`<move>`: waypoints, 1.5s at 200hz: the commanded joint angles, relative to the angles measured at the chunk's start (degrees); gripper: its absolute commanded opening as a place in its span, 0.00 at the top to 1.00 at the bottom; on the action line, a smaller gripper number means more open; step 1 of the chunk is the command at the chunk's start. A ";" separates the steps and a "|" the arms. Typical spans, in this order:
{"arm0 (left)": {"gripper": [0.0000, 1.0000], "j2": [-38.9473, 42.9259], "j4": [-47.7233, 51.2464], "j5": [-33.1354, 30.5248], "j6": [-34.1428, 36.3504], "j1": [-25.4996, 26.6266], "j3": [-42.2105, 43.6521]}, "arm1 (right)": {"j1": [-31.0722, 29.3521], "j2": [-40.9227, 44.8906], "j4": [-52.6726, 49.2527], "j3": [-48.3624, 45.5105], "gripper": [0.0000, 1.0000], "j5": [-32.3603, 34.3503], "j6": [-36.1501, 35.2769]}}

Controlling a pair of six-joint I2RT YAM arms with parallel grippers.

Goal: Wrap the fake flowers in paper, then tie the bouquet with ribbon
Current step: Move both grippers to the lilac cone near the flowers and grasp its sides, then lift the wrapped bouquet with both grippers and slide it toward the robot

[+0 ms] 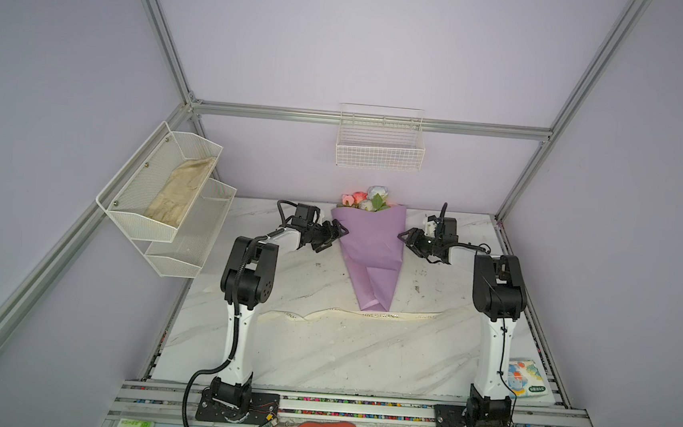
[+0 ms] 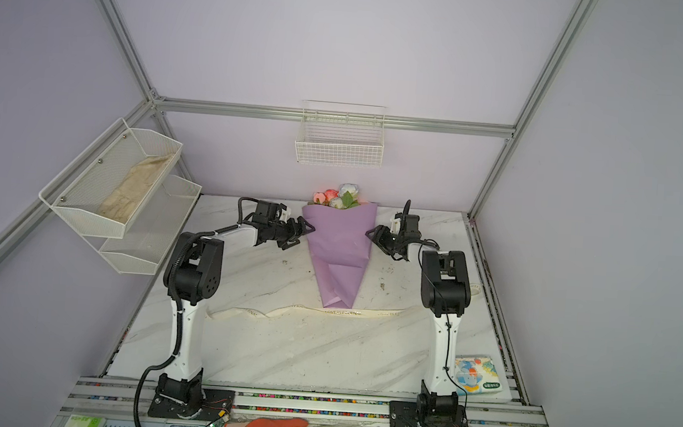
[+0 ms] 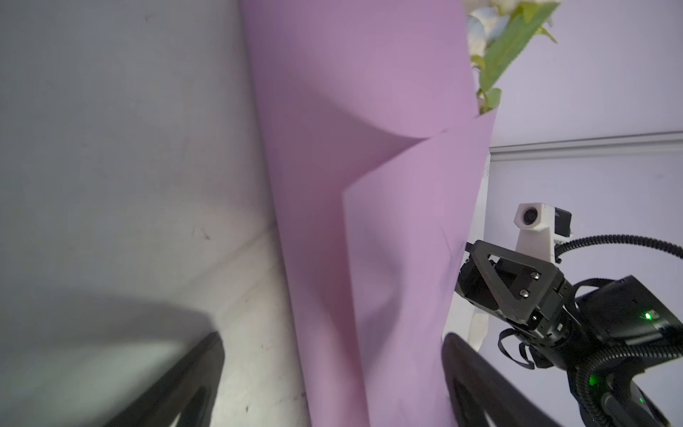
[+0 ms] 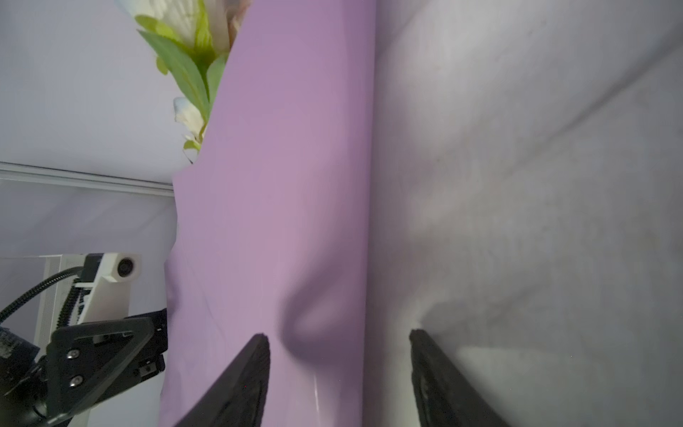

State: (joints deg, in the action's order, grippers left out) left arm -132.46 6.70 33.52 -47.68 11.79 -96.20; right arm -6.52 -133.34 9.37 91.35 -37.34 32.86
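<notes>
Two grippers frame the bouquet (image 1: 371, 250): left gripper (image 1: 336, 237) and right gripper (image 1: 406, 242) straddle its paper edges, fingers spread. Next, I think, comes grasping the paper.

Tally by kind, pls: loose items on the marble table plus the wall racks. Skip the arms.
Wrapped bouquet: 1
Lettered ribbon: 1
Printed soft pack: 1
Wall racks: 2 (wire basket, two-tier mesh shelf)
Total: 5
</notes>
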 commanded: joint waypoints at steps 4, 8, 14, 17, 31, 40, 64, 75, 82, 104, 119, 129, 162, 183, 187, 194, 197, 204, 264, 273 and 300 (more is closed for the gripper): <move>0.19 -4.53 0.20 1.69 -3.27 0.50 -7.95 | -0.24 -4.46 0.97 4.15 0.36 -1.80 2.13; 0.21 -5.32 0.24 1.80 -3.57 0.51 -8.56 | -0.23 -5.32 0.96 4.97 0.36 -2.28 2.44; 0.23 -6.47 0.30 1.82 -4.08 0.60 -9.48 | -0.29 -6.51 1.11 6.05 0.36 -2.99 2.70; 0.24 -6.99 0.31 1.81 -4.28 0.60 -9.81 | -0.33 -6.98 1.37 6.51 0.36 -3.27 2.92; 0.35 -9.62 0.43 2.08 -5.08 0.69 -11.96 | -0.63 -9.23 2.74 8.13 0.36 -4.30 4.47; 0.39 -11.15 0.63 2.04 -5.44 0.75 -13.25 | -0.84 -10.65 3.03 9.55 0.36 -5.43 4.82; 0.50 -14.82 1.63 1.88 -6.31 0.95 -17.17 | -1.58 -14.82 4.70 13.64 0.36 -7.75 7.21; 0.56 -16.38 1.65 2.28 -6.86 1.15 -19.02 | -1.97 -16.46 5.87 15.07 0.36 -9.38 8.74; 0.57 -17.12 1.65 2.25 -7.06 1.28 -20.08 | -2.16 -17.21 7.54 15.37 0.36 -10.61 9.75; 0.64 -18.68 1.56 1.80 -7.39 1.51 -22.32 | -2.78 -18.29 12.49 15.13 0.36 -12.19 13.11; 0.71 -19.68 1.14 2.14 -7.77 1.66 -23.84 | -3.09 -18.69 15.28 15.01 0.36 -13.26 14.70; 0.77 -20.36 0.86 2.78 -7.99 1.65 -25.03 | -3.22 -19.05 17.04 15.21 0.39 -14.47 15.91; 0.94 -19.98 -0.71 4.00 -8.40 1.66 -26.88 | -3.47 -18.97 20.83 16.22 0.57 -17.07 19.62; 1.00 -17.54 -3.00 3.93 -8.69 1.66 -25.57 | -3.49 -17.30 21.43 16.76 0.71 -17.18 20.37; 1.00 -16.99 -3.50 3.97 -8.87 1.66 -25.24 | -3.46 -17.03 21.56 16.90 0.74 -17.31 20.63; 1.00 -16.02 -4.42 4.09 -9.07 1.66 -24.73 | -3.43 -16.51 21.78 17.18 0.80 -17.53 21.10; 1.00 -15.58 -4.62 4.10 -9.09 1.66 -24.58 | -3.42 -16.25 22.08 17.27 0.82 -17.70 21.29; 1.00 -14.61 -5.00 4.04 -9.13 1.66 -24.23 | -3.45 -15.63 23.02 17.11 0.86 -18.14 22.07; 1.00 -4.54 -9.80 4.10 -10.91 1.31 -15.97 | -3.47 -7.17 26.32 12.36 0.97 -18.29 24.36; 1.00 -3.29 -9.82 4.16 -11.07 1.30 -14.65 | -3.43 -5.83 27.78 11.10 0.98 -18.17 25.47; 1.00 1.07 -11.89 4.36 -12.34 1.22 -8.40 | -3.48 -1.52 28.52 7.01 0.98 -17.21 25.67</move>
State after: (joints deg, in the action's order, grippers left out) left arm -137.27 -0.34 37.28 -58.26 13.04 -110.43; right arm -9.56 -140.77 33.06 101.25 -54.17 56.62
